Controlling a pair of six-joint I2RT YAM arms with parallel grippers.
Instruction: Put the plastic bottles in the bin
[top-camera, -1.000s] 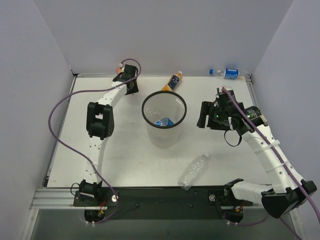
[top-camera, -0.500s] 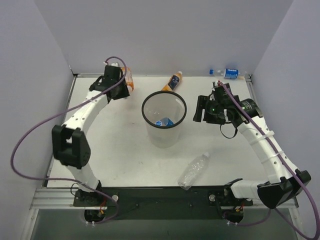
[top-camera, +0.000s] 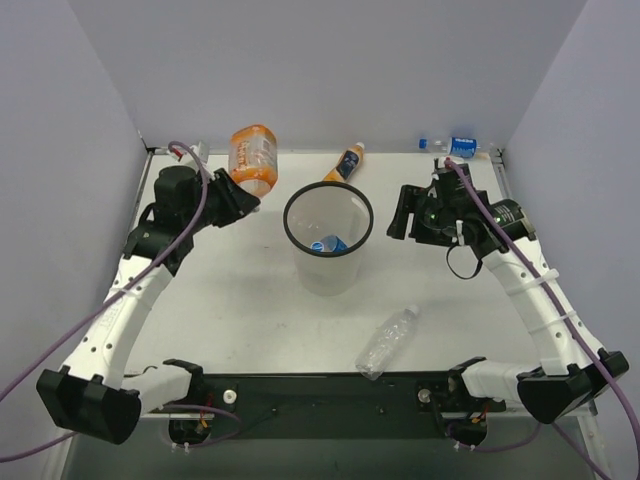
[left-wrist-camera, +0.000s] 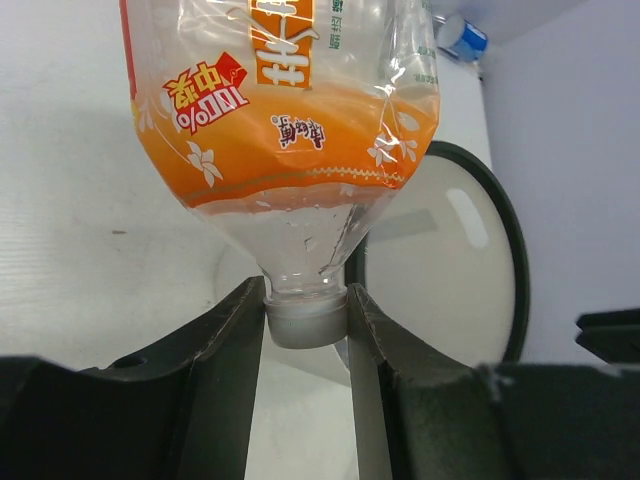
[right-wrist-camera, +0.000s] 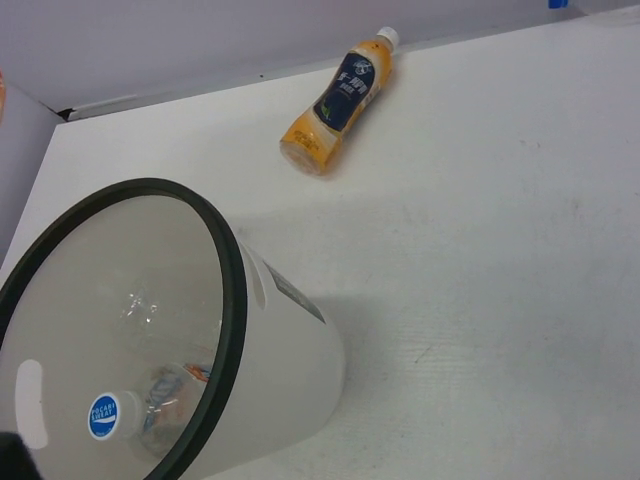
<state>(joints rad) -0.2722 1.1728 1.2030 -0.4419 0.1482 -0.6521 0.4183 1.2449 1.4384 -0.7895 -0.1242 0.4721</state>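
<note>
My left gripper (top-camera: 243, 200) is shut on the cap of the wide orange bottle (top-camera: 252, 158), which it holds in the air left of the bin (top-camera: 352, 196). In the left wrist view the fingers (left-wrist-camera: 240, 330) clamp the cap (left-wrist-camera: 307, 322), with the bottle (left-wrist-camera: 280, 110) beyond and the bin's black rim (left-wrist-camera: 505, 240) at right. A blue-labelled bottle (top-camera: 329, 243) lies inside the bin, and it also shows in the right wrist view (right-wrist-camera: 110, 413). The slim orange bottle (top-camera: 343, 163) lies behind the bin. A clear bottle (top-camera: 386, 341) lies near the front. My right gripper (top-camera: 402, 224) hovers right of the bin; its fingers are not resolved.
A blue-labelled bottle (top-camera: 457, 146) lies at the back right corner against the wall. Grey walls enclose the table on three sides. The right wrist view shows the bin's wall (right-wrist-camera: 290, 370) and the slim orange bottle (right-wrist-camera: 340, 100) on the white tabletop.
My left arm has lifted the wide orange bottle off the back left of the table and carried it up. My right gripper has shifted only slightly.
</note>
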